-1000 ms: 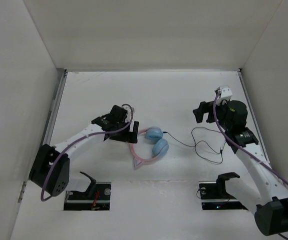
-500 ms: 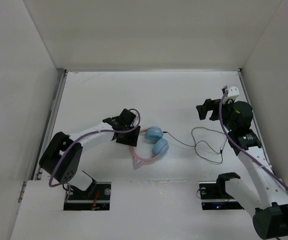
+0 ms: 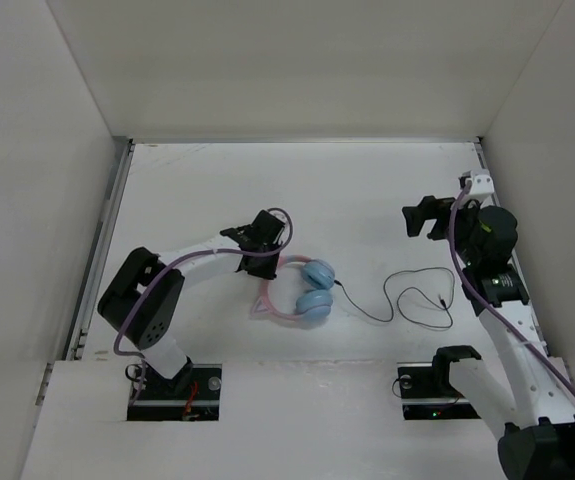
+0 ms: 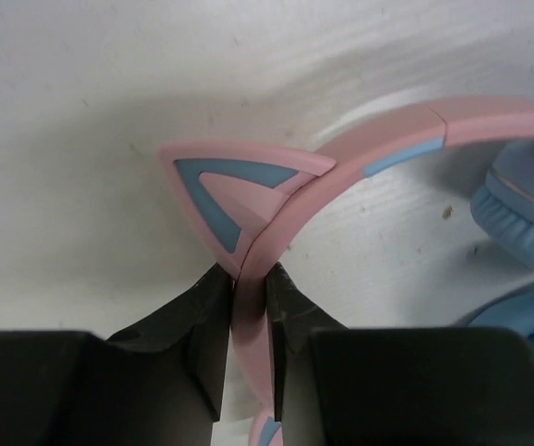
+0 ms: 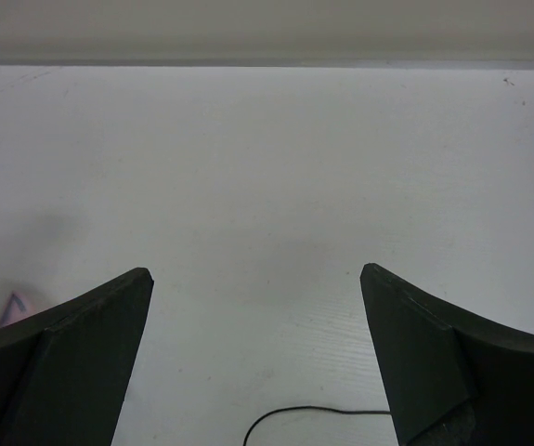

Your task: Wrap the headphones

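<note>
1 pair headphones (image 3: 302, 292), likely light: stiff headband (image 4: 378, 149) pinched in left hand (image 4: 248, 283), right hand (image 5: 255, 274) wide; limp cable (image 5: 332, 410) wants gentle pinching.

White arm links (image 3: 202, 250), black joints (image 3: 142, 300), purple cables (image 3: 454, 245)

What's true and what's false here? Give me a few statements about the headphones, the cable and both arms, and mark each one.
1. The left gripper has its jaws shut on the pink headband of the headphones, beside a cat ear. True.
2. The right gripper holds the black cable. False: its jaws stand open and empty, and the cable lies on the table.
3. The two blue ear cups lie side by side. True.
4. The cable is wound around the ear cups. False: it trails loose in loops on the table, to the right of the headphones.
</note>
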